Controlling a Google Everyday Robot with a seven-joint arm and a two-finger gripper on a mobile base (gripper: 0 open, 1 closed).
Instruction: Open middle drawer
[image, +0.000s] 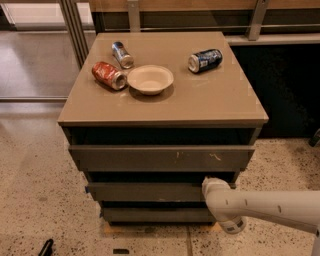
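The middle drawer (145, 192) is the plain grey-brown front between the taller scratched front (160, 158) above and the short plain front (155, 215) below. It sits only slightly out from the cabinet, with a dark gap above it. My white arm (270, 207) reaches in from the right. The gripper (210, 186) is at the right end of the middle drawer front, pressed close to it and hidden behind the rounded wrist.
On the cabinet top (220, 100) lie a red can (108, 75), a silver can (122, 54), a blue can (205, 60) and a pale bowl (150, 79). A metal post (75, 30) stands at the back left. Speckled floor (35, 190) surrounds the cabinet.
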